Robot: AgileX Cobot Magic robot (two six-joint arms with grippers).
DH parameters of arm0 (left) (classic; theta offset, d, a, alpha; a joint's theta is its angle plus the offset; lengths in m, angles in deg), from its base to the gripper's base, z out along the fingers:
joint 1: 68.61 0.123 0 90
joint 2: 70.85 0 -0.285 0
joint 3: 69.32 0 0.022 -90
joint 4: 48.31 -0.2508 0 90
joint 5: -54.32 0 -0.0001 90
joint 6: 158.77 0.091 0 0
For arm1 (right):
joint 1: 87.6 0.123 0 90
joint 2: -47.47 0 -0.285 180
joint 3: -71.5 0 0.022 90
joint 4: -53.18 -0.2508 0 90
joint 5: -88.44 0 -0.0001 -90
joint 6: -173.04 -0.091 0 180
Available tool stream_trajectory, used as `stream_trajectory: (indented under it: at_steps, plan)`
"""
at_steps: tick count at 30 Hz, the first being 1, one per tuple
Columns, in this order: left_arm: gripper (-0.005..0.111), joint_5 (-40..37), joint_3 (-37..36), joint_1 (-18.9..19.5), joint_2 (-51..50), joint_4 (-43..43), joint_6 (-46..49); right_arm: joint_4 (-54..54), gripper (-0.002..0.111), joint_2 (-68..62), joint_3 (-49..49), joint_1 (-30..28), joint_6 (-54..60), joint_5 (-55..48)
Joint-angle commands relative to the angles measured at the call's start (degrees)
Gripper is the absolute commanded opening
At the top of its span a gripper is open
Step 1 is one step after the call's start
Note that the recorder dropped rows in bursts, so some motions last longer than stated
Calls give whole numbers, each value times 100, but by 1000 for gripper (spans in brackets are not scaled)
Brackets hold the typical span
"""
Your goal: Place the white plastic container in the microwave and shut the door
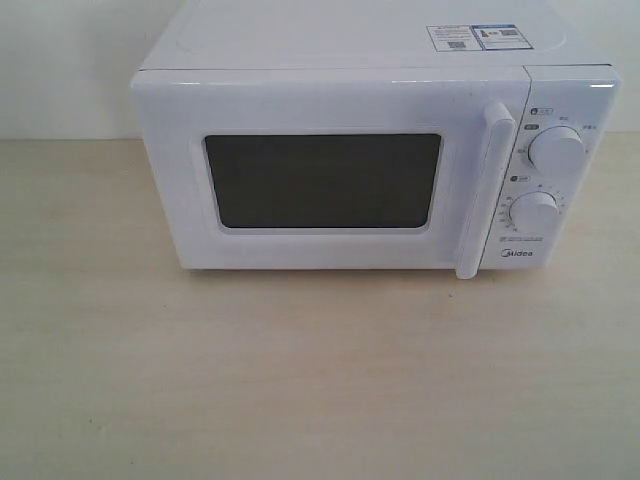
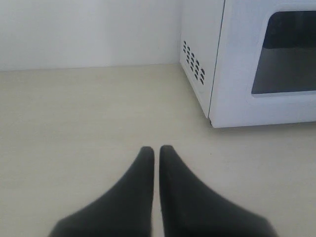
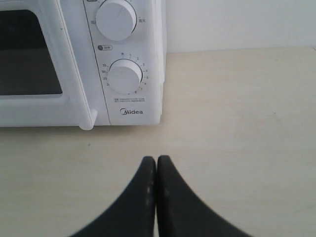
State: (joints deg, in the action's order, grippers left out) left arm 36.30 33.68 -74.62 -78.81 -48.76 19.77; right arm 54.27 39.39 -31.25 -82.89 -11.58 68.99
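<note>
The white Midea microwave (image 1: 370, 150) stands at the back of the beige table, two round dials (image 1: 557, 152) on its right panel. Its door (image 1: 320, 182), with a dark window and a vertical bar handle (image 1: 485, 190), is shut flush. The white plastic container shows in no view. Neither arm appears in the exterior view. My left gripper (image 2: 156, 148) is shut and empty, low over the table, off the microwave's (image 2: 256, 64) vented left corner. Shut and empty too, my right gripper (image 3: 156, 159) hovers over the table in front of the dial panel (image 3: 125, 74).
A white wall (image 1: 60, 60) runs behind the table. The bare beige tabletop (image 1: 300, 380) stretches in front of the microwave and to both sides of it. Vent slots (image 2: 194, 61) mark the microwave's left side.
</note>
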Motion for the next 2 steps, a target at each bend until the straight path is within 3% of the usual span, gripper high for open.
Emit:
stream_trajectory:
  at_steps: [1, 2]
  plan:
    - [4, -6, -22, 16, 18, 45, -67, 62, 0, 29, -4, -15, 14, 48]
    - [4, -6, -22, 16, 18, 45, -67, 62, 0, 29, -4, -15, 14, 48]
